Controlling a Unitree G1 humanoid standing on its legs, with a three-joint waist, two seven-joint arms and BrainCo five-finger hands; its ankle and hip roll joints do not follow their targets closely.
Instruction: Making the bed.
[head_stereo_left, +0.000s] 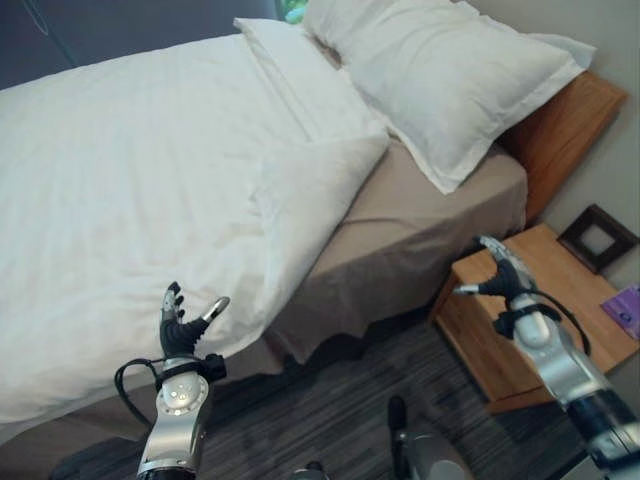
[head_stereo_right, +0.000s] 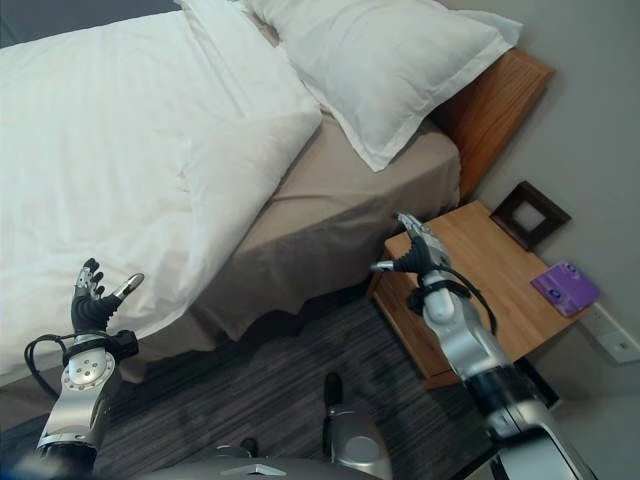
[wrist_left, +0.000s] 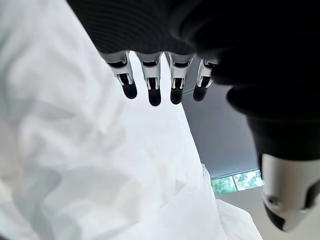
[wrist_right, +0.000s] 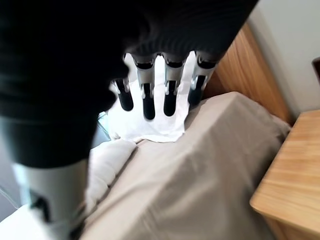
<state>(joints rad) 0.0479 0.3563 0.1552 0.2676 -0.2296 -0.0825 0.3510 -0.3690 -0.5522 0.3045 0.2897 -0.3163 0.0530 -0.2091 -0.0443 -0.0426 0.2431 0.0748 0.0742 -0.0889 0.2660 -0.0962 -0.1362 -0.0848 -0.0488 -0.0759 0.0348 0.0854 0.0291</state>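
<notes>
- Dark striped carpet (head_stereo_left: 330, 400) gives you open floor between the bed and the wooden nightstand (head_stereo_right: 480, 290).
- Your white duvet (head_stereo_left: 130, 200) lies smooth over the bed, its corner folded back at about 2 o'clock, baring the taupe sheet (head_stereo_left: 420, 220) along the near edge.
- Puffy white pillow (head_stereo_left: 440, 70) leans on the wooden headboard (head_stereo_right: 495, 100) at 1 o'clock.
- Your left robot hand (head_stereo_left: 180, 325) is released, fingers straight, at the duvet's hanging edge at 7 o'clock.
- Your right robot hand (head_stereo_right: 412, 250) is released too, over the nightstand's near corner at 4 o'clock.
</notes>
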